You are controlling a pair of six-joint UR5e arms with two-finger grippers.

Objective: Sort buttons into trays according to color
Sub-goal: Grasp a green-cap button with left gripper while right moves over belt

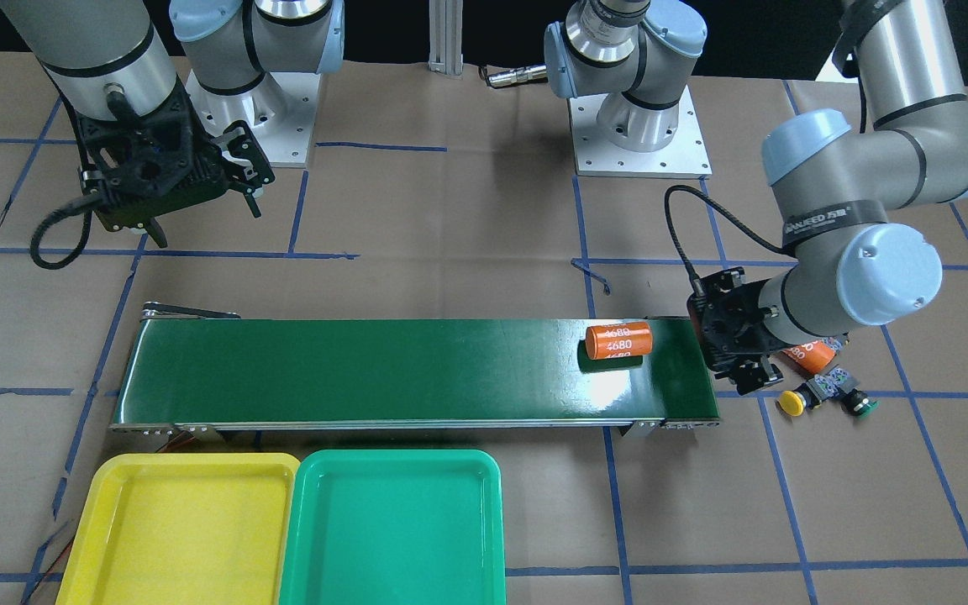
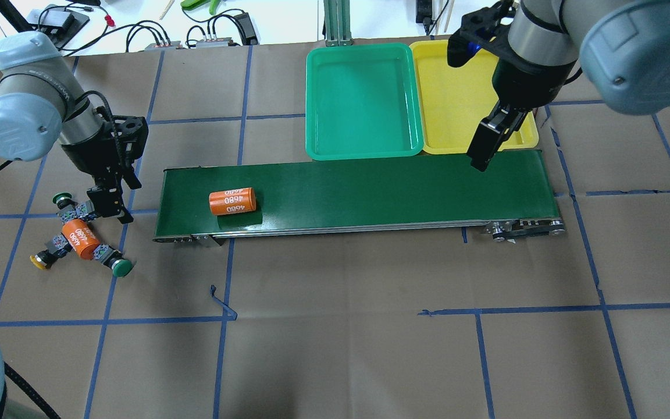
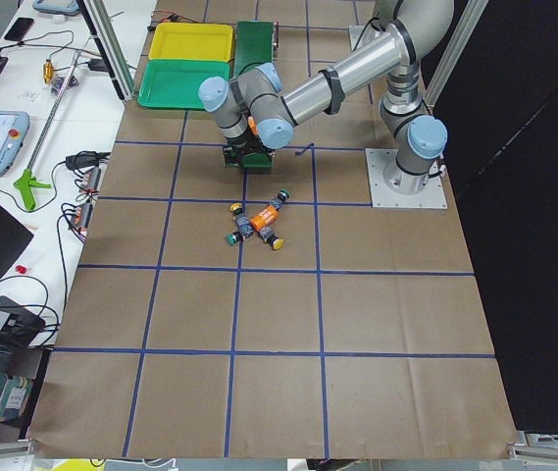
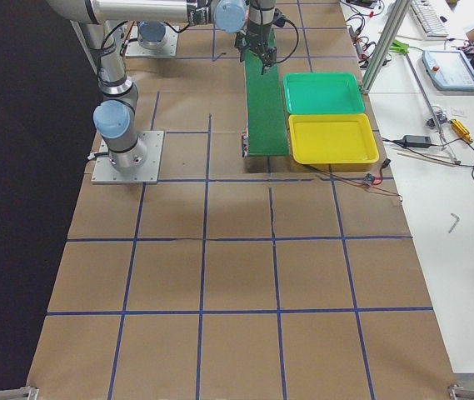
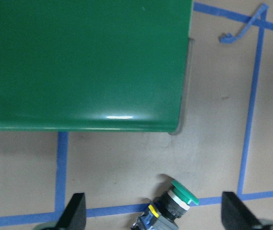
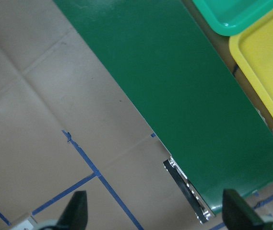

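Several buttons lie on the paper off the belt's left end, around an orange 4680 cylinder (image 2: 79, 238): two green ones and two yellow ones (image 2: 38, 262). My left gripper (image 2: 109, 215) is open and empty just above this cluster. The left wrist view shows a green button (image 5: 182, 194) between its fingers (image 5: 74, 213). My right gripper (image 2: 483, 154) is open and empty over the belt's far edge, by the yellow tray (image 2: 457, 87). The green tray (image 2: 361, 99) stands beside it. Both trays are empty.
A long dark green conveyor belt (image 2: 370, 192) runs across the middle, with a second orange 4680 cylinder (image 2: 231, 201) on its left part. The arm bases (image 1: 639, 126) stand behind the belt. Blue tape lines cross the brown paper.
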